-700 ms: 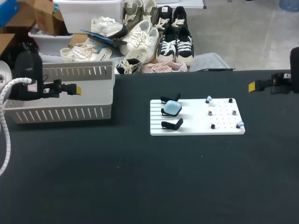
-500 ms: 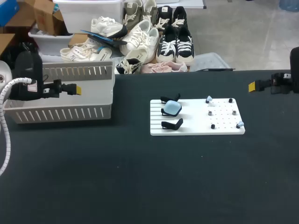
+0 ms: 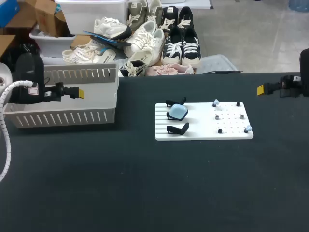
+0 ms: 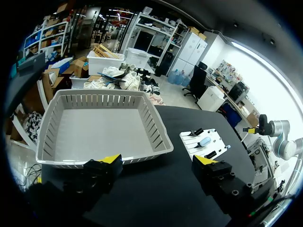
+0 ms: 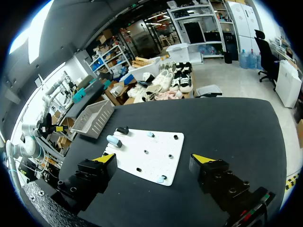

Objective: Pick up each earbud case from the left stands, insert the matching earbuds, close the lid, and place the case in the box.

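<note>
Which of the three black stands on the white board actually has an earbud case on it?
The middle stand: it carries the light blue earbud case. The far stand and the near stand on the white board hold nothing.

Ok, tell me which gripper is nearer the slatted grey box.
Left. The left gripper hangs open right at the box, by its end nearest the white board. The right gripper is far across the table, beyond that board.

one earbud case, three stands, two earbuds, one box
</note>
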Controlling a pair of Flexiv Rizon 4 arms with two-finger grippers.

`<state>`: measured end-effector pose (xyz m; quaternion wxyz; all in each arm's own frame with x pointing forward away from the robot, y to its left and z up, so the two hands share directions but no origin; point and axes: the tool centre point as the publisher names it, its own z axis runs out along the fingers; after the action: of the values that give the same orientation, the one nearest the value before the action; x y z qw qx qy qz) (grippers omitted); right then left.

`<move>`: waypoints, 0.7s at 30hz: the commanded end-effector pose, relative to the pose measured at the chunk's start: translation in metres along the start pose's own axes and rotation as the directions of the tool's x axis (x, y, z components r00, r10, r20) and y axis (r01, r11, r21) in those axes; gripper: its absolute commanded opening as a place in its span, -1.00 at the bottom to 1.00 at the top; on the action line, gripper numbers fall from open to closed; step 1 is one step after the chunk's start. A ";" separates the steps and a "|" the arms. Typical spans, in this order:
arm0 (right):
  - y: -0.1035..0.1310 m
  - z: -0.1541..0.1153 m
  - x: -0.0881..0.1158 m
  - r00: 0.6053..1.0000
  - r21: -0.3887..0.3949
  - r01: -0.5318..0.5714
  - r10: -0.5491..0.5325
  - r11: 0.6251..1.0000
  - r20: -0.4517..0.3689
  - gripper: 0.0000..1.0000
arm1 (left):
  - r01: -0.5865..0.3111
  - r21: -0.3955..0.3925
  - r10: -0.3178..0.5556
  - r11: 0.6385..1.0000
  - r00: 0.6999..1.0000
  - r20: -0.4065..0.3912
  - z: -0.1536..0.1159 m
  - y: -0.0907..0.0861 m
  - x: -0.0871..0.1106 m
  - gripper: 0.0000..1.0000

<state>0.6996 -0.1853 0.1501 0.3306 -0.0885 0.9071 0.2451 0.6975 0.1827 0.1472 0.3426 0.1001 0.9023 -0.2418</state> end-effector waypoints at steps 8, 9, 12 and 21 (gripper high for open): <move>-0.001 0.000 0.000 1.000 -0.002 0.001 -0.001 1.000 -0.001 1.00 | -0.341 0.170 0.343 0.925 0.939 0.019 0.046 -0.025 -0.030 1.00; -0.001 0.000 0.000 1.000 -0.002 0.001 -0.001 1.000 -0.001 1.00 | -0.366 0.180 0.368 0.913 0.930 0.025 0.049 -0.027 -0.032 1.00; -0.001 0.000 0.000 1.000 -0.002 0.001 -0.001 1.000 -0.001 1.00 | -0.437 0.214 0.441 0.874 0.897 0.030 0.059 -0.034 -0.038 1.00; -0.001 0.000 0.000 1.000 -0.002 0.001 -0.001 1.000 -0.001 1.00 | -0.673 0.325 0.684 0.664 0.722 0.099 0.085 -0.075 -0.062 1.00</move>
<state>0.6996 -0.1852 0.1502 0.3307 -0.0885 0.9070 0.2451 0.7495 0.0872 0.1626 0.3803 0.4174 0.7926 -0.2301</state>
